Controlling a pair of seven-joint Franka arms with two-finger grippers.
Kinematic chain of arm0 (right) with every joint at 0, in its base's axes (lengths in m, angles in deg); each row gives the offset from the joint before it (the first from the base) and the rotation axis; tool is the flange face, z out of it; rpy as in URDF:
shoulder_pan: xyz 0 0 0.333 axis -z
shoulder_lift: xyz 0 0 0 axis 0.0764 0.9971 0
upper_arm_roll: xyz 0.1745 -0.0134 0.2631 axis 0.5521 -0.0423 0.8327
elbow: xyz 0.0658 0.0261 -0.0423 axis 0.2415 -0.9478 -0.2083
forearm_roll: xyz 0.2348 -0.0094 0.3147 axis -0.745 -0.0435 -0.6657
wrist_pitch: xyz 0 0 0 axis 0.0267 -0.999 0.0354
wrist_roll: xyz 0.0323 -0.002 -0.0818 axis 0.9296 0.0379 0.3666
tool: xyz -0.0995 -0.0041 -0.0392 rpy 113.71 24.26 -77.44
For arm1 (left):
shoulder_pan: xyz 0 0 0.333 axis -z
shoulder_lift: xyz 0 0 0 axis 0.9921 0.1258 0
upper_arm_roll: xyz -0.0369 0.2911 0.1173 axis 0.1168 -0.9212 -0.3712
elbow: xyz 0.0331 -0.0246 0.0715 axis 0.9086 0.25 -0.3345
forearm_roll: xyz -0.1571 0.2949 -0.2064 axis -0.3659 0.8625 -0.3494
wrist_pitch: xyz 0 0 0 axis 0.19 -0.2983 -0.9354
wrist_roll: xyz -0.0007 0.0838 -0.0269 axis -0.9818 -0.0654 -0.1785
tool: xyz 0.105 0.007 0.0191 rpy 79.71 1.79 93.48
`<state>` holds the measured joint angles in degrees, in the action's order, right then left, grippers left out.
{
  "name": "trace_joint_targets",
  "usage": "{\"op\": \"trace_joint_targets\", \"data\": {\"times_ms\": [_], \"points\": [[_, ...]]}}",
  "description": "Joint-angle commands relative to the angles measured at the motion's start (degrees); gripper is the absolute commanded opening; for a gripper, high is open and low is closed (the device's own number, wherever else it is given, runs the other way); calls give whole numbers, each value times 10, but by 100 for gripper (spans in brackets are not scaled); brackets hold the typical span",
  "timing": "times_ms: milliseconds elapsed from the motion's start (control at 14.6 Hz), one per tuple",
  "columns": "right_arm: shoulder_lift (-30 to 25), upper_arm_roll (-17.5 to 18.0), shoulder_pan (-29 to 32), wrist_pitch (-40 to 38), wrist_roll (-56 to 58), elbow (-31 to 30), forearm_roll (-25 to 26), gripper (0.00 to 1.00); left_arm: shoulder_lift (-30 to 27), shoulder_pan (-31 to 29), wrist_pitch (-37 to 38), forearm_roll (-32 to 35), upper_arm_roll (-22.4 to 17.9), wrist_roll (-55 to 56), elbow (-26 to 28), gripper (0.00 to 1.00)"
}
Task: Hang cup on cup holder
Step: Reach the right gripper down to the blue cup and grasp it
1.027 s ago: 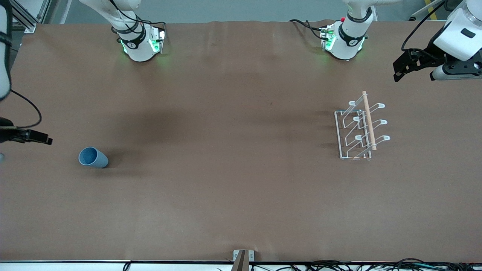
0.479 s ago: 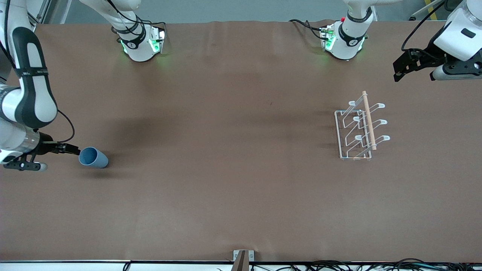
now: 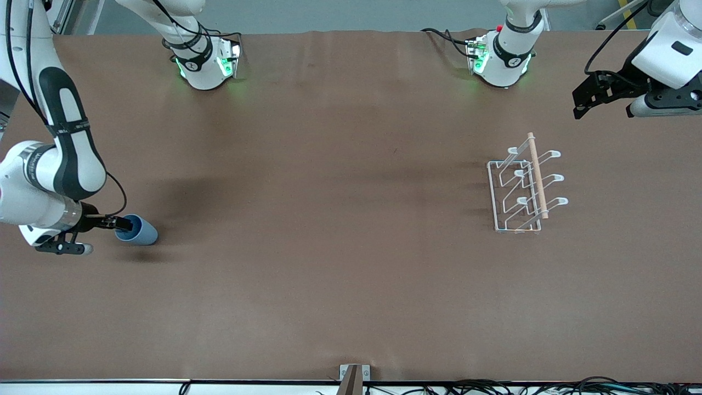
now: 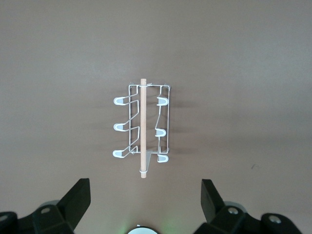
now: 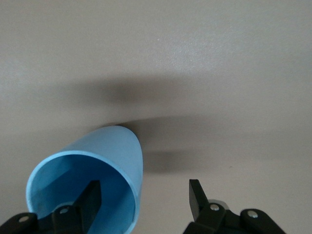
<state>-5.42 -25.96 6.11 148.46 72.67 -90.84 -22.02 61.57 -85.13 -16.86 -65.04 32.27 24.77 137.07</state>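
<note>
The right claw (image 3: 125,223), spread wide, straddles the rim of the matte blue tapered cup (image 3: 141,232) (one finger inside); the left claw (image 3: 581,102) waits released above the white wire cup holder (image 3: 524,189).

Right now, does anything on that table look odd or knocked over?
Nothing looks wrong. The cup stands upright, with the right pincer open astride its rim, one finger inside. The cup holder sits upright; the left pincer waits open above it.

Brown table with a cup and a wire rack on it

The table (image 3: 340,230) has a plain brown cover. The cup (image 3: 138,230) stands on it toward the right arm's end, its rim straddled by the spread fingers of the right gripper (image 3: 125,223), one inside. The cup holder (image 3: 524,189) stands well apart, toward the left arm's end, below the raised, spread left gripper (image 3: 582,104).
</note>
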Motion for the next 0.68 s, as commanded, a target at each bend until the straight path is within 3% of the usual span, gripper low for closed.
{"op": "trace_joint_targets", "data": {"times_ms": [0,68,205,616], "points": [[-3,5,0,4,9,-5,-6,44,5,0,4,-6,0,-10,-11,100],[-3,6,1,2,8,-5,-7,20,5,1,4,-6,0,-10,-11,100],[-3,7,1,-1,8,-5,-7,2,5,1,4,-6,0,-10,-11,100],[-19,10,-1,-24,7,0,-7,1,5,1,4,-6,0,-10,-11,100]]}}
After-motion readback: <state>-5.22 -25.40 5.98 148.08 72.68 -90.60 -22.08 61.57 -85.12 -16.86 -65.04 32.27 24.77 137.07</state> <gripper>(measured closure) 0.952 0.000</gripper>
